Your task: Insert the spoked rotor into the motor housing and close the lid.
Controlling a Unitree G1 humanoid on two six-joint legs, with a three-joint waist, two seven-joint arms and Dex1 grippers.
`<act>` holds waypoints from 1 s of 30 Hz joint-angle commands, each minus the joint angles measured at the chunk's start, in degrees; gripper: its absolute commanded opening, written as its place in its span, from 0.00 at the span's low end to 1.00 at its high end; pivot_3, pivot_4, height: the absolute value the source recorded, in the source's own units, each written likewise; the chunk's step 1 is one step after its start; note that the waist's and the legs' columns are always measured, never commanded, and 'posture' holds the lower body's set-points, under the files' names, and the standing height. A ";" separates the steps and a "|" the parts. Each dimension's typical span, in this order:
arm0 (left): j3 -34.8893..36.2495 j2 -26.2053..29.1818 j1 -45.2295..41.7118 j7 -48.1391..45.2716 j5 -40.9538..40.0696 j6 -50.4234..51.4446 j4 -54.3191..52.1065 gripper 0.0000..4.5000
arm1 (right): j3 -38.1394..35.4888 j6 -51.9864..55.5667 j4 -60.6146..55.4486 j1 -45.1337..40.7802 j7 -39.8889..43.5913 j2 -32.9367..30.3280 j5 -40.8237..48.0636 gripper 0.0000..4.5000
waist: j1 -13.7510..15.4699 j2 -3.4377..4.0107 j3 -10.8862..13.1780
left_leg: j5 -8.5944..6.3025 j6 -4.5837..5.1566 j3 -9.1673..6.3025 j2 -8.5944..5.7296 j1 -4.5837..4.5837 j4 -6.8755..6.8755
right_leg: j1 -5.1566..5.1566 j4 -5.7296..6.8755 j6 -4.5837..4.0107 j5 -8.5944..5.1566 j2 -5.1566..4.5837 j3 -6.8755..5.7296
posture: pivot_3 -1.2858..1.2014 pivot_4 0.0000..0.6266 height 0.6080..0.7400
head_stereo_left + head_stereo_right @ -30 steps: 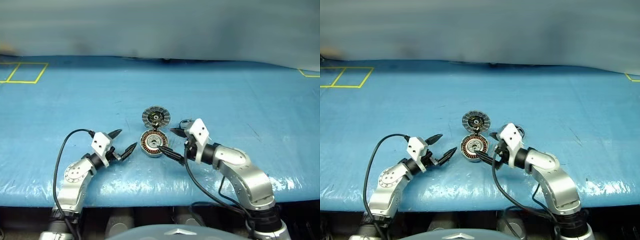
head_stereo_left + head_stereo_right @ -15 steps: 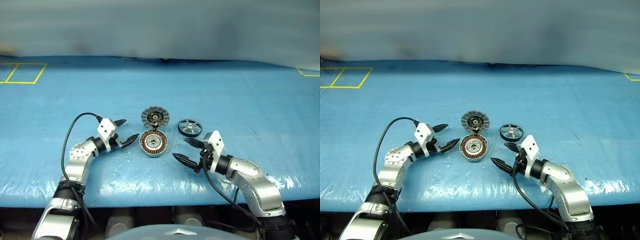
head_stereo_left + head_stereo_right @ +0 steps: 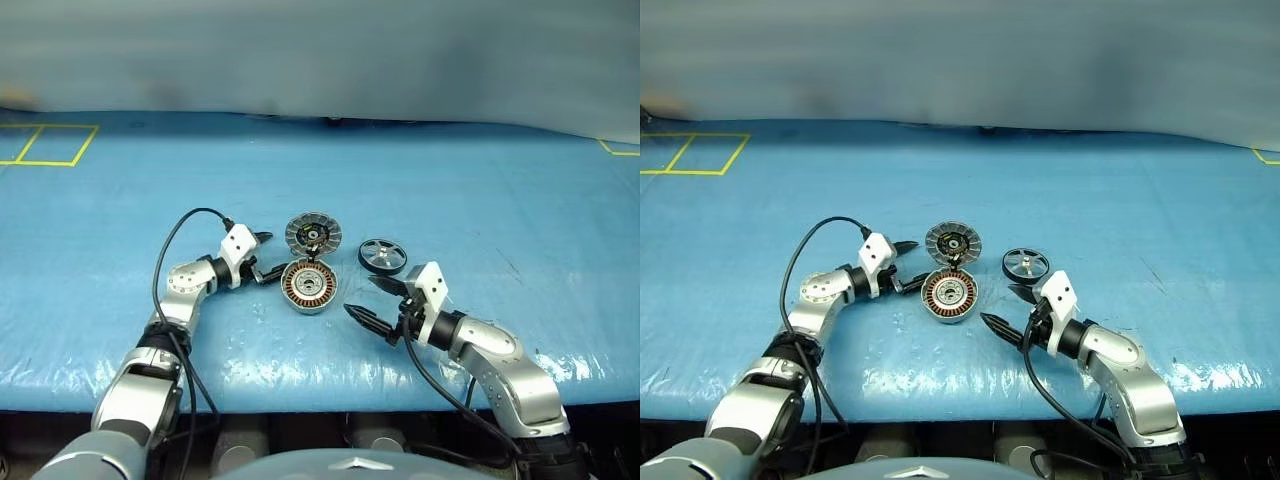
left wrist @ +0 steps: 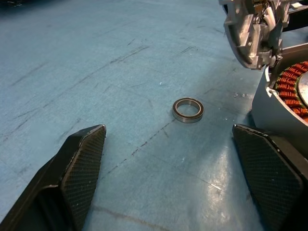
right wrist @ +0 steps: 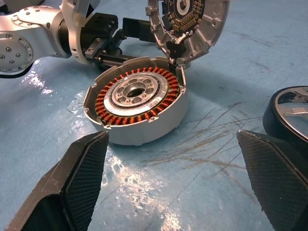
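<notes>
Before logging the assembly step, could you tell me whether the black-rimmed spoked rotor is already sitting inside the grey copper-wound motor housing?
No, the black-rimmed spoked rotor lies on the blue table beside the grey copper-wound motor housing.

My right wrist view cuts the spoked rotor (image 5: 288, 113) off at the edge, just an arc of black rim and a bit of silver showing. My left wrist view clips the motor housing (image 4: 281, 103) to a slice of grey wall and copper windings, and the lid (image 4: 250, 31) above it runs off the picture too. The lid's dark centre is too small to read from my head cameras.
</notes>
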 commanded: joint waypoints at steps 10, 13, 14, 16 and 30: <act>-1.74 -4.02 -6.81 2.59 5.15 -3.18 10.89 1.00 | 0.46 -2.16 -1.48 -0.43 -2.02 0.24 0.22 0.99 | 1.22 0.00 -0.01 | 0.00 0.00 -0.01 -0.04 -0.02 0.20 | 0.10 -0.01 0.11 0.06 -0.02 0.01 | 0.52 0.24 1.00; -1.64 -5.03 -8.27 3.40 5.70 -3.34 12.83 1.00 | 0.65 -2.35 -1.23 -0.71 -2.41 0.29 0.24 0.99 | 1.27 0.01 -0.01 | 0.00 0.00 -0.03 -0.05 -0.02 0.25 | 0.12 0.00 0.12 0.07 -0.02 0.00 | 0.52 0.24 1.00; -1.57 -5.32 -8.61 3.36 5.69 -3.31 13.33 1.00 | 0.70 -2.39 -1.15 -0.82 -2.59 0.29 0.22 0.99 | 1.28 0.00 -0.01 | 0.00 0.00 -0.02 -0.05 -0.02 0.26 | 0.13 0.00 0.12 0.07 -0.02 0.01 | 0.52 0.24 1.00; -1.60 -5.76 -9.07 3.47 5.90 -3.38 14.30 0.91 | 0.75 -2.54 -0.99 -1.05 -2.90 0.28 0.20 1.00 | 1.27 0.01 -0.01 | 0.00 0.00 -0.02 -0.05 -0.03 0.28 | 0.13 0.00 0.14 0.08 -0.02 0.01 | 0.52 0.24 1.00; -1.35 -4.33 -6.50 5.20 7.74 -3.80 13.82 0.24 | 1.28 -3.02 -1.05 -1.46 -4.18 0.12 -0.06 1.00 | 0.96 0.04 -0.04 | 0.00 0.01 -0.03 -0.04 0.00 0.26 | 0.14 0.02 0.14 0.08 0.00 0.01 | 0.52 0.24 1.00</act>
